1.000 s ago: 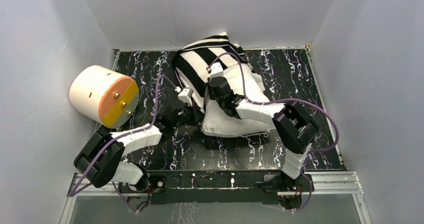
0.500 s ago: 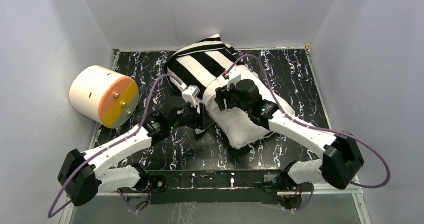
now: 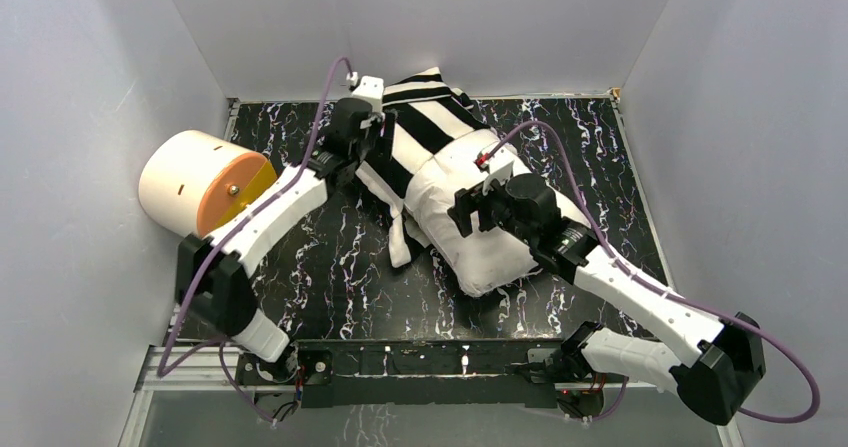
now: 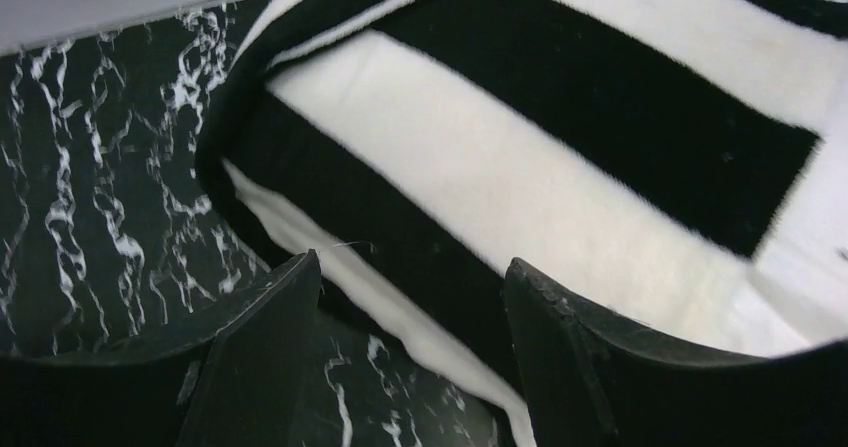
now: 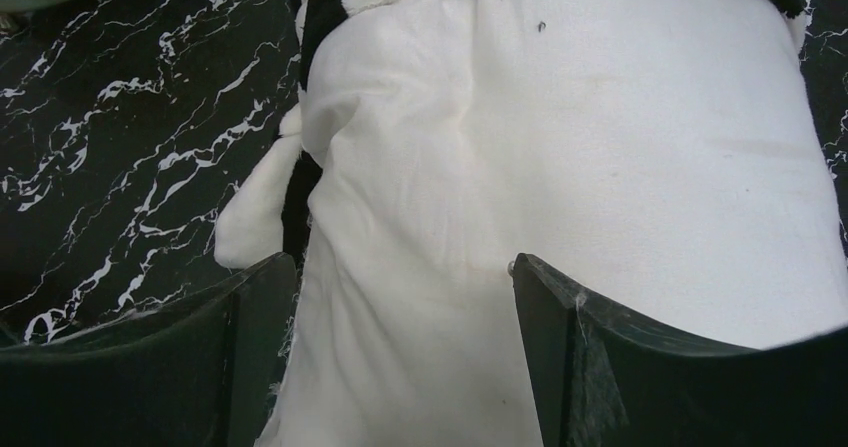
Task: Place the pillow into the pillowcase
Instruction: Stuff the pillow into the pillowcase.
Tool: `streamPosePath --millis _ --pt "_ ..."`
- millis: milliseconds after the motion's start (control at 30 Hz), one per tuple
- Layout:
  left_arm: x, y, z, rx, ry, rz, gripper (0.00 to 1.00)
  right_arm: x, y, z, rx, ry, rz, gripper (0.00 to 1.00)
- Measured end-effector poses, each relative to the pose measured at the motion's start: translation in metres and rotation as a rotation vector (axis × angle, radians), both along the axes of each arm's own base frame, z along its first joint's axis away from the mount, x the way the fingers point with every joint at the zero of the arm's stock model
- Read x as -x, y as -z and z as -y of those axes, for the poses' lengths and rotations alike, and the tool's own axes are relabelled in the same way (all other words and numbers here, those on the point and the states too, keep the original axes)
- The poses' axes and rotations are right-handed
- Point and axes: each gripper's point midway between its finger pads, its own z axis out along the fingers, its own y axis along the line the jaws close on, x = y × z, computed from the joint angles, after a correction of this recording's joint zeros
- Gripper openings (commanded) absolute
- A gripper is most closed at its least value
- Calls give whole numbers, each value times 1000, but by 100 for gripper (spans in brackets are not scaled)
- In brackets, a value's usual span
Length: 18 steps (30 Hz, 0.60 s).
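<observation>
Shows the pillow [image 3: 485, 242] on the table [image 3: 330, 267], far half inside the pillowcase [image 3: 425, 117]. Probably soft, light, squashy: best pinched at the pillowcase hem. Shows left gripper [image 4: 410, 282] and right gripper [image 5: 405, 272] spread wide, holding nothing.

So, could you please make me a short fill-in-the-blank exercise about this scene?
1. The pillowcase has black and ____ stripes.
2. The right pincer stands open over the plain white ____.
3. The cylinder has an ____ face.
4. The left pincer is ____, not shut.
Missing words: white; pillow; orange; open.
</observation>
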Motion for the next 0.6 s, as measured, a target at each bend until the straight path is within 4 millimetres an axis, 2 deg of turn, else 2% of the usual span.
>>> streamPosePath --millis 100,167,333,467,600 --pt "-41 11 9 -92 27 1 70 6 -1 5 -15 -2 15 89" --pt "-73 11 28 -128 67 29 71 11 4 9 -11 -3 9 89" --pt "-136 13 72 -176 165 103 71 16 9 19 0 12 8 89" --pt "-162 28 97 -187 242 125 72 22 4 25 -11 11 22 89" --pt "-177 49 116 -187 309 142 73 29 0 31 -29 11 40 89"
